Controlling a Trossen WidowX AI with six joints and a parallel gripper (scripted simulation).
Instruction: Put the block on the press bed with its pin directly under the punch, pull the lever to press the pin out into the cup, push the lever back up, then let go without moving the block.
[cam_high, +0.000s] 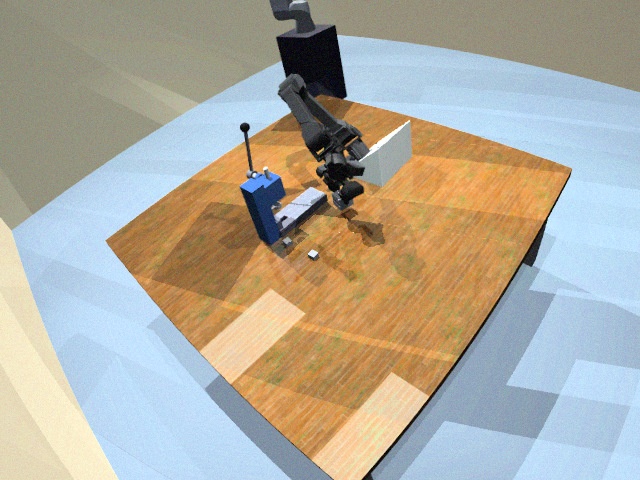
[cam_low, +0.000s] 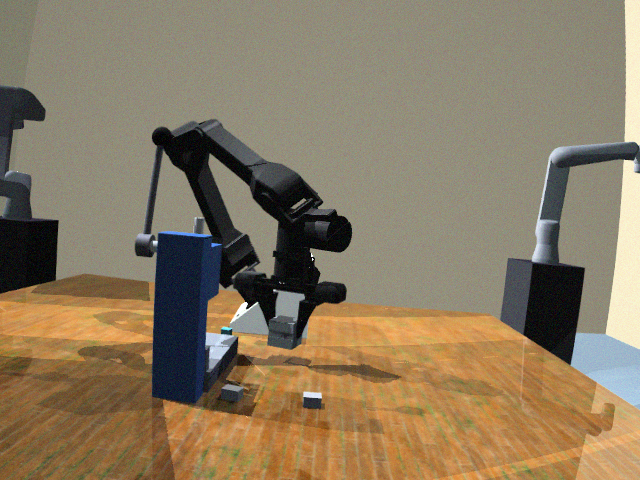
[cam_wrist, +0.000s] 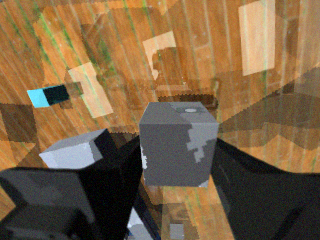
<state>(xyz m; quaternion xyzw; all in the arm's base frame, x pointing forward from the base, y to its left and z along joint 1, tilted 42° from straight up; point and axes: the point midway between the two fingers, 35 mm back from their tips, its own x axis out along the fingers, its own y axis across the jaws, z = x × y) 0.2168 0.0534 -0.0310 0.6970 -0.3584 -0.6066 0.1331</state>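
Evidently, the end effector (cam_high: 341, 198) (cam_low: 284, 329) (cam_wrist: 174, 137) had its fingers gripping the grey block (cam_high: 341, 201) (cam_low: 283, 333) (cam_wrist: 175, 152), one finger on each side of it. In the top view the block was at three o'clock from the blue press column (cam_high: 261, 206) (cam_low: 178, 315), near the outer end of the press bed (cam_high: 301, 207) (cam_low: 223, 357) but off to its side, so it was not under the punch. Its underside was clear of the bench (cam_high: 439, 310) (cam_low: 413, 449). The wrist view showed a small round spot on the upper face of the block, toward one o'clock. The lever (cam_high: 248, 149) (cam_low: 153, 191) stood raised, its black knob (cam_high: 244, 127) (cam_low: 161, 136) pointing to twelve o'clock in the top view. A small dark grey cube (cam_high: 287, 241) (cam_low: 232, 392) lay just beside the column's foot at three o'clock, and a paler cube (cam_high: 313, 254) (cam_low: 312, 399) lay near it at four o'clock. The white panel (cam_high: 395, 157) stood between one and two o'clock from the block. In the wrist view, a cyan piece (cam_low: 226, 330) (cam_wrist: 47, 96) lay at ten o'clock from the block, well apart from it.
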